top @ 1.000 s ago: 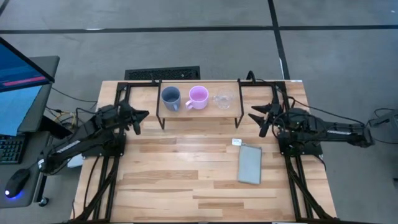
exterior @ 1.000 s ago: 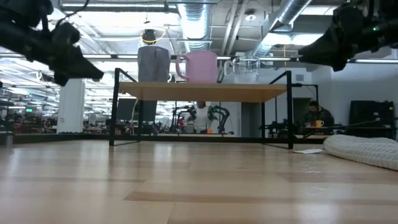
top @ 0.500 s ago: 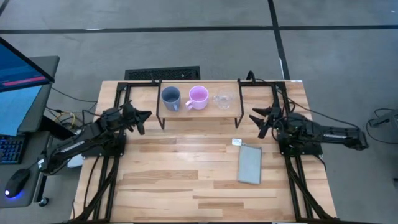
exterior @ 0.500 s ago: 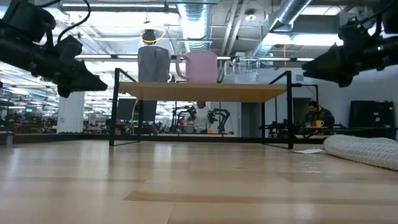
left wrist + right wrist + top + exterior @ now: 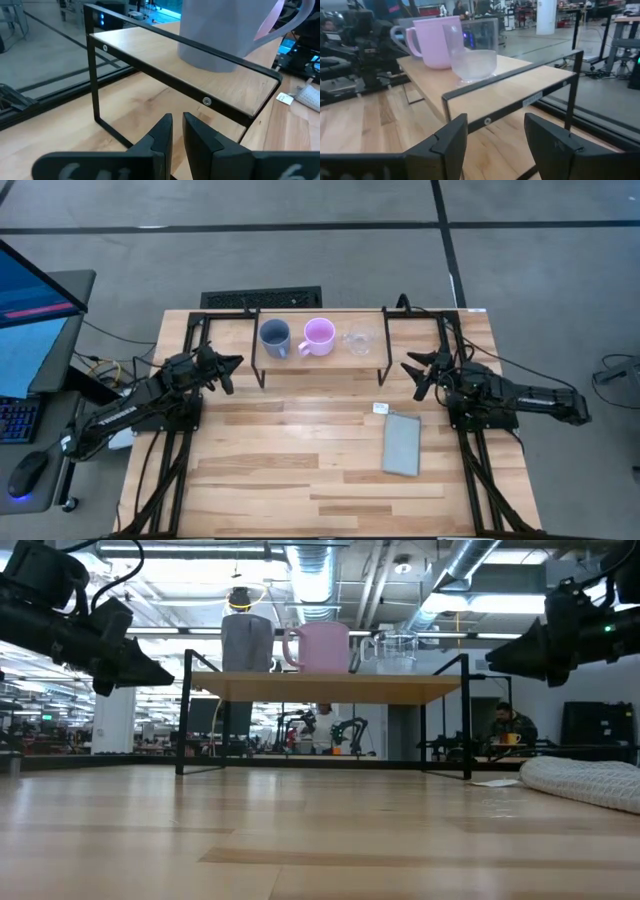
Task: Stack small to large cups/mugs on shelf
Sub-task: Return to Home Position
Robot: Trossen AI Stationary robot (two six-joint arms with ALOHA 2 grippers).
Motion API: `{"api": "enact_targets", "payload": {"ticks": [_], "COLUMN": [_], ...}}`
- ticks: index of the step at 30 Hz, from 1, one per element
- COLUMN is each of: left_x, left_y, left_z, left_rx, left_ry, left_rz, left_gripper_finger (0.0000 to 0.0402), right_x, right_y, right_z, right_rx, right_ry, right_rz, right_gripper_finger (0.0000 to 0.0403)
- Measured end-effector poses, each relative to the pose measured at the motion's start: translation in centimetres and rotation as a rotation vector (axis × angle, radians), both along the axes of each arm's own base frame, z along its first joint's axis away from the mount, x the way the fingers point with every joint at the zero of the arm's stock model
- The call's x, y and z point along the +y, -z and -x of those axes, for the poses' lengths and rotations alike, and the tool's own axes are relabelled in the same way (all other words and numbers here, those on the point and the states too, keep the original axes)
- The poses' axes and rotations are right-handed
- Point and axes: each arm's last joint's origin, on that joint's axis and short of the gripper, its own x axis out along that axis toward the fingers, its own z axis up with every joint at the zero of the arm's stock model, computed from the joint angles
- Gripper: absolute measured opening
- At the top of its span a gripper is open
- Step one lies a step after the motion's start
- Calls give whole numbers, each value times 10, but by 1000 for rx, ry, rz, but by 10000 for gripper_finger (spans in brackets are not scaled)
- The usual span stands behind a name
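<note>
Shelf (image 5: 320, 690): 1 blue-grey mug (image 5: 274, 336), 1 pink mug (image 5: 319, 335), 1 glass cup (image 5: 360, 339).
They sit between 2 claws: left claw (image 5: 231, 373) narrow, right claw (image 5: 411, 377) wide, both empty.

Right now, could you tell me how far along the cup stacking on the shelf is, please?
Done: no stacking yet; the blue-grey mug, pink mug and clear glass cup stand in a row on the shelf. In hand: nothing; the left gripper and right gripper hang empty off the shelf's two ends. Left: all of the stacking.
</note>
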Motion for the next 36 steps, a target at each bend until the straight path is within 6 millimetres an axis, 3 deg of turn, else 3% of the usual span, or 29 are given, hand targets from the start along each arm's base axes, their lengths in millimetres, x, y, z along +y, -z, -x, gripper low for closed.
{"api": "enact_targets", "payload": {"ticks": [36], "left_x": [0], "left_y": [1], "left_z": [0], "left_rx": [-16], "left_ry": [-11], "left_rz": [33], "left_gripper_finger": [33], "right_x": [-2], "right_y": [4], "right_z": [-3], "right_rx": [45], "right_ry": [11], "right_rz": [-15], "right_gripper_finger": [218]}}
